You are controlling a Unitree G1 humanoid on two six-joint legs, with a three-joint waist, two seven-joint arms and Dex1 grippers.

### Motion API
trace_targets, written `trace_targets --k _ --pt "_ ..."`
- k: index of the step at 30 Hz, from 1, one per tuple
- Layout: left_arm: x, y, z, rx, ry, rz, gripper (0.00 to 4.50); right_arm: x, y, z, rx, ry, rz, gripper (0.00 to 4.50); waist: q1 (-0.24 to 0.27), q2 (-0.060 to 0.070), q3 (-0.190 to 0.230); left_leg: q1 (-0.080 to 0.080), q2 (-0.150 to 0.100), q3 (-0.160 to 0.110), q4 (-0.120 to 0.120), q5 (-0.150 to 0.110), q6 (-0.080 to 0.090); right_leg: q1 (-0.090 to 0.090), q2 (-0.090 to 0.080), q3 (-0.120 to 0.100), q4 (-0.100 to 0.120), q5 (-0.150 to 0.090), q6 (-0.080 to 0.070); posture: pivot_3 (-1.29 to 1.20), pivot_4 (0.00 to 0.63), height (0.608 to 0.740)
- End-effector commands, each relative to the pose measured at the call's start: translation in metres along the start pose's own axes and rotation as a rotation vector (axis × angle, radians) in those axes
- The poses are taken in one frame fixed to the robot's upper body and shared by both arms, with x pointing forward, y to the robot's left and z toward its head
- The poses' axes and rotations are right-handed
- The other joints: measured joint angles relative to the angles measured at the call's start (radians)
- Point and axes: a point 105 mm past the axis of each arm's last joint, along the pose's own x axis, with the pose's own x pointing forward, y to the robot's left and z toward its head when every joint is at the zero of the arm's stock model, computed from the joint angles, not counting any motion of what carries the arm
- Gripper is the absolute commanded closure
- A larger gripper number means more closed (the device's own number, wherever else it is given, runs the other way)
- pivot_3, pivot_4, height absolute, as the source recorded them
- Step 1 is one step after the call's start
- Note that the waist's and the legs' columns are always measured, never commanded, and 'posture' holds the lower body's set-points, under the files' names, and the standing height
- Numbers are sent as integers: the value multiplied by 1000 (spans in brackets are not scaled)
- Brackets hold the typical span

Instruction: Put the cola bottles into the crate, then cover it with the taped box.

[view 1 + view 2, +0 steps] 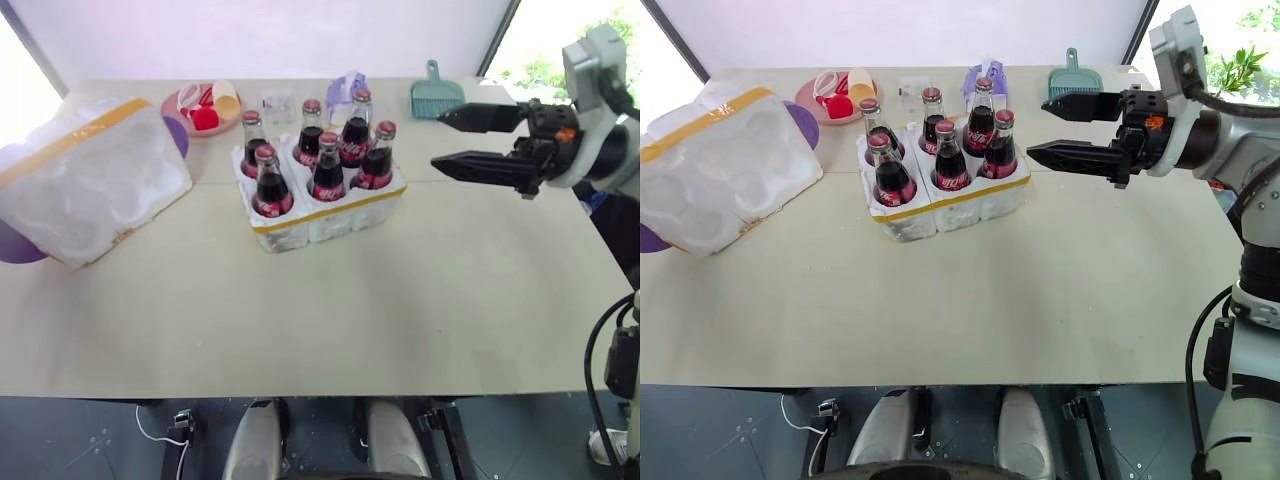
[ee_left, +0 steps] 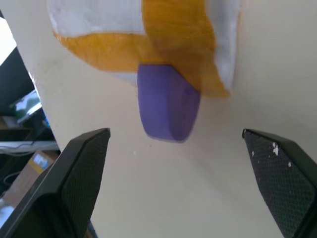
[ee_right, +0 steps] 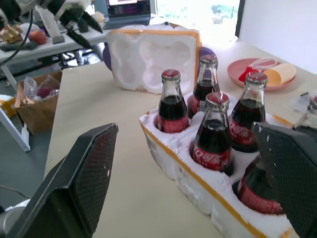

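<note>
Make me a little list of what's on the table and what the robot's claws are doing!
bottles: six colas, all standing in the crate
crate: mid-table, uncovered
box: on the left, propped up on edge with its hollows showing, a purple thing beside it
left claw: open, empty, near the box
right claw: open, empty, right of the bottles
behind: pink plate, green dustpan

Lab or workshop, cluttered side bench (image 3: 44,42) with laptop (image 3: 130,11), cardboard box (image 3: 37,96) beneath
</note>
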Motion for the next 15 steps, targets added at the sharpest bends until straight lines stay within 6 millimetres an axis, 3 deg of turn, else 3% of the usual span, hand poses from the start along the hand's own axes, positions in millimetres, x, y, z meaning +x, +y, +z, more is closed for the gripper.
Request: trace_targets --k 1,8,13,15 --pt "9 8 -4 1 80 61 0 -9 6 15 -56 -23 -28 73 -1 -1 0 0 0 0 1 0 0 0 0 0 1 0 0 0 150 736" --pt "43 -5 -8 -39 108 22 0 -20 3 22 -46 -36 -114 73 -7 -3 -1 0 0 0 1 0 0 0 -1 0 0 1 2 0 150 736" --pt "55 -8 -6 -73 96 34 0 -25 3 22 -48 -26 -141 73 0 -3 -1 0 0 0 2 0 0 0 -1 0 1 1 2 0 150 736" --pt "59 -11 -5 -89 87 26 556 -27 4 21 -55 -10 -144 0 2 -3 -1 0 0 0 3 0 0 0 -1 0 2 1 2 0 150 736"
